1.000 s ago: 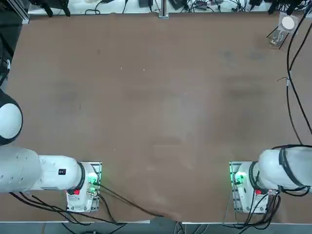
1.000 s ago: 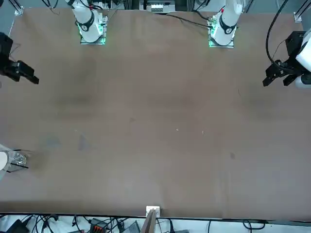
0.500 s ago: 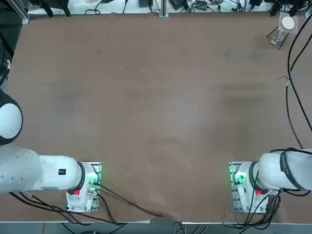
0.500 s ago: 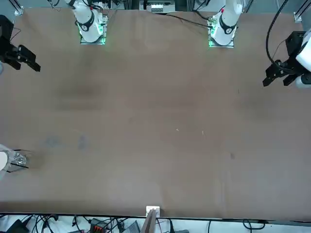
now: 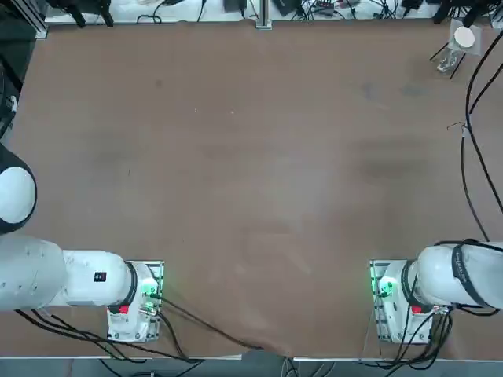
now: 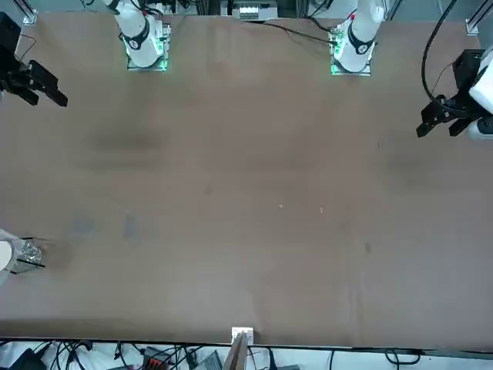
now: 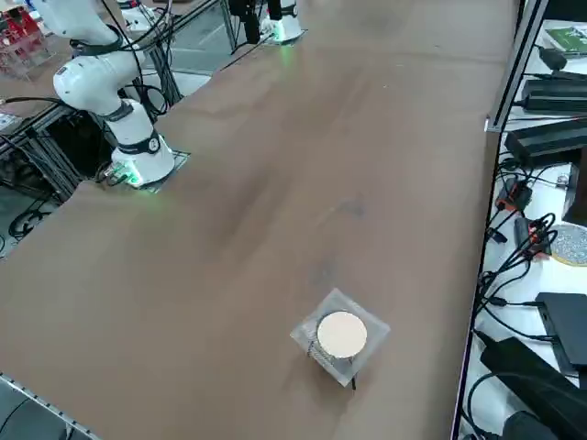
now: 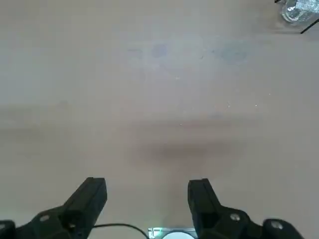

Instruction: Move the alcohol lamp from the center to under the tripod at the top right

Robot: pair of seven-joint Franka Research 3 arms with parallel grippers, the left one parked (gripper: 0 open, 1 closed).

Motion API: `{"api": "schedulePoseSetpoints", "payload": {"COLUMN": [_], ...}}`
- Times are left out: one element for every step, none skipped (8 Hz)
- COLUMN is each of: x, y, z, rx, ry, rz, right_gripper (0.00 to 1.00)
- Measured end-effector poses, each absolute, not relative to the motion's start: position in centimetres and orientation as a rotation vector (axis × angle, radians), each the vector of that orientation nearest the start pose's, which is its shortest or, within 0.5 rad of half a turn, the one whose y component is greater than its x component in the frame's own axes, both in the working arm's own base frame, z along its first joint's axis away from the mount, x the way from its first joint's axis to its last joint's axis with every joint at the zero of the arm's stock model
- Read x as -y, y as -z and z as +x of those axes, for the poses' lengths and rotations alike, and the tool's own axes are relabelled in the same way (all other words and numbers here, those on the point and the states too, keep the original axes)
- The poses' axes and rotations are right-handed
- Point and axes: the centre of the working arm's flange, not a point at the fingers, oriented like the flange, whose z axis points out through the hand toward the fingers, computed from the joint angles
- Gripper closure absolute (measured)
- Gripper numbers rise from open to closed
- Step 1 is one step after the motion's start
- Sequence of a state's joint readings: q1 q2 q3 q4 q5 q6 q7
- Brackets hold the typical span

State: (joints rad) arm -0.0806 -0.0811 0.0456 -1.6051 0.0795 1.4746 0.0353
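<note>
1. Fingers (image 8: 89,201) first: they're spread wide, nothing between them. They belong to the right gripper (image 8: 146,180), which is over the desk on the robot's right side, well apart from the tripod.
2. Going left to right in the top view, next up is the desk (image 5: 259,157): flat brown top, smooth-looking, with a soft sheen, a few pale specks and some faint bluish smudges.
3. Then the lamp (image 5: 447,61). It's at the far right, down among the tripod's legs and partly hidden by the top. Clear rounded glass, pretty glinty. Looks to me like the placing step is done.
4. Right beside that you get the tripod (image 7: 374,327): skinny dark straight legs, thin greyish square top with a fine texture, flat matte white disc (image 7: 341,335) on it. Looks upright.
5. Last is the arm (image 5: 479,271), glossy white rounded shell with black cables. IMO the next move is just parking it clear, no more grabbing. Only thing I'd watch is a cable or finger clipping those thin legs. Can't tell if the lamp is dead centre under the disc.
</note>
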Motion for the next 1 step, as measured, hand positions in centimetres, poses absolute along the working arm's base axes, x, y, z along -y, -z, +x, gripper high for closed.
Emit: {"api": "schedulePoseSetpoints", "payload": {"x": [0.79], "y": [-64.4], "z": [51.91], "rx": [-0.098], "ry": [-0.076], "rz": [-3.069], "right_gripper": [0.0]}}
